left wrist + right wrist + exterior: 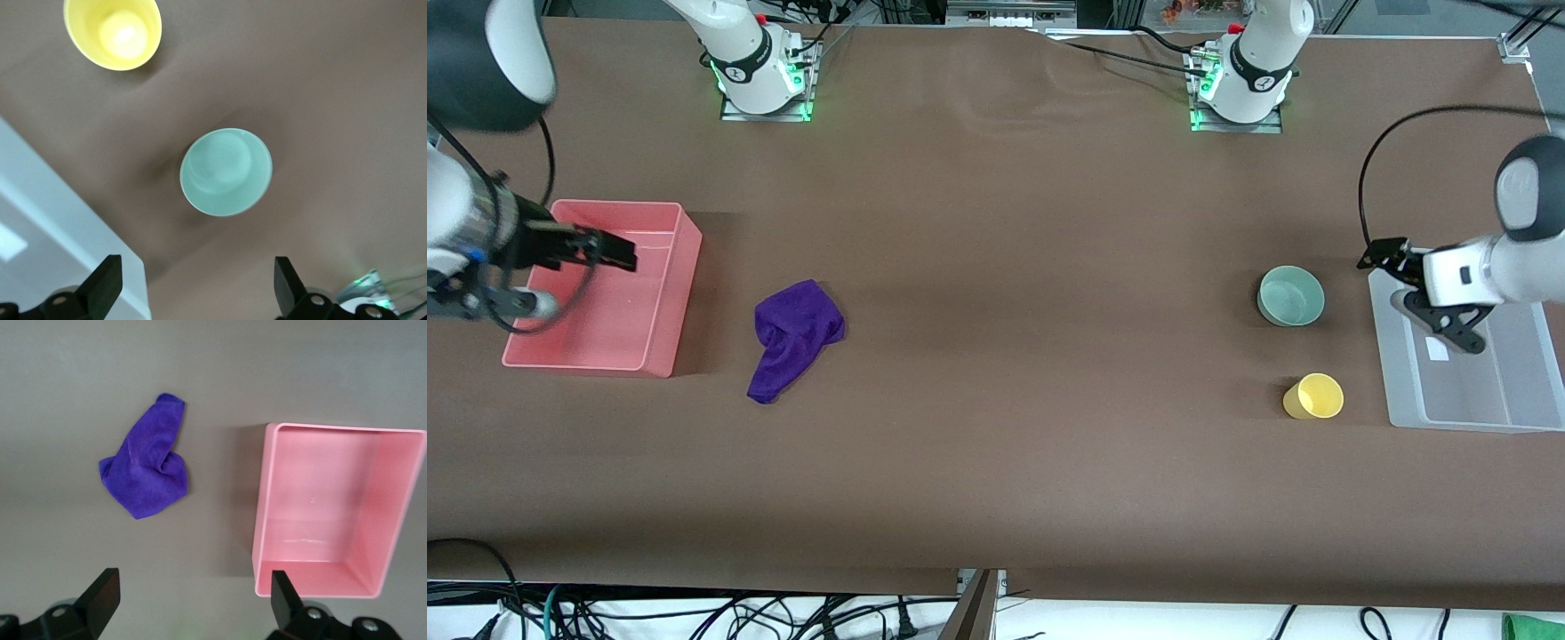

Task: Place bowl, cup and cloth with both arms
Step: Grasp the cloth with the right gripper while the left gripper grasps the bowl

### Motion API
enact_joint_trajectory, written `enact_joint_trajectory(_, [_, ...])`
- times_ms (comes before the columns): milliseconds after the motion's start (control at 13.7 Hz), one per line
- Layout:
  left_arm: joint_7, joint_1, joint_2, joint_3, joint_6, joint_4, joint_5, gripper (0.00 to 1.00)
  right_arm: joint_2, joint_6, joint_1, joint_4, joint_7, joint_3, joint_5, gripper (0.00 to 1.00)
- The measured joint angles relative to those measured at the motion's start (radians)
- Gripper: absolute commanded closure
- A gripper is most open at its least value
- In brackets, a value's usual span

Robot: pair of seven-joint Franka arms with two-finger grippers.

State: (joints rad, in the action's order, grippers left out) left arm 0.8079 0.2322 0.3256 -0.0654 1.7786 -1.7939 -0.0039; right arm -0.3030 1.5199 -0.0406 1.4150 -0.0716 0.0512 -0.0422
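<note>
The pale green bowl and the yellow cup stand upright on the brown table toward the left arm's end, the cup nearer to the front camera. My left gripper is open and empty, up in the air over the edge of a clear tray beside the bowl. The left wrist view shows the bowl, the cup and my open left gripper. The purple cloth lies crumpled beside a pink bin. My right gripper is open and empty over that bin. The right wrist view shows the cloth and my open right gripper.
The pink bin is empty and stands at the right arm's end. The clear tray stands at the left arm's end with a small white label inside. The arm bases stand along the table's edge farthest from the front camera.
</note>
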Motion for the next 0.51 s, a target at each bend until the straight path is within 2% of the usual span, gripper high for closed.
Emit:
enact_joint_trajectory(146, [0.05, 0.012, 0.087, 0.0, 0.127, -0.031, 0.0, 0.0, -0.103, 0.095, -0.025, 0.021, -0.002, 0.002, 0.005, 0.0])
enact_joint_trajectory(292, [0.071, 0.023, 0.133, -0.001, 0.312, -0.115, 0.0, 0.01, -0.188, 0.243, -0.043, 0.072, -0.004, 0.006, 0.014, 0.0])
enact_joint_trajectory(365, [0.076, 0.024, 0.142, -0.002, 0.414, -0.172, 0.0, 0.24, -0.216, 0.319, -0.046, 0.108, -0.006, 0.017, 0.018, 0.0])
enact_joint_trajectory(438, [0.079, 0.024, 0.146, -0.003, 0.506, -0.229, 0.0, 0.68, -0.234, 0.397, -0.048, 0.149, -0.018, 0.032, 0.019, 0.0])
enact_joint_trajectory(510, [0.079, 0.024, 0.148, -0.005, 0.566, -0.275, 0.0, 1.0, -0.246, 0.475, -0.05, 0.193, -0.042, 0.046, 0.019, 0.0])
